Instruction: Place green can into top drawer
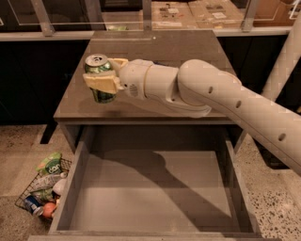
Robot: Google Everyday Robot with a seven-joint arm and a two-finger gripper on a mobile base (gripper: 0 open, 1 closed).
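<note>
The green can (99,76) is held upright above the left side of the grey table top (155,52), its silver top with pull tab showing. My gripper (104,75) is shut on the can, with one cream finger (99,83) across its front and the other behind it. My white arm reaches in from the right across the table. The top drawer (150,188) is pulled wide open below the table's front edge, and nothing shows on its flat grey bottom. The can seems lifted slightly off the table.
A wire basket (42,193) with packets, a small blue can and other items sits on the speckled floor left of the drawer. Cardboard boxes (188,9) stand behind a rail at the back. A white post (282,61) rises at the right.
</note>
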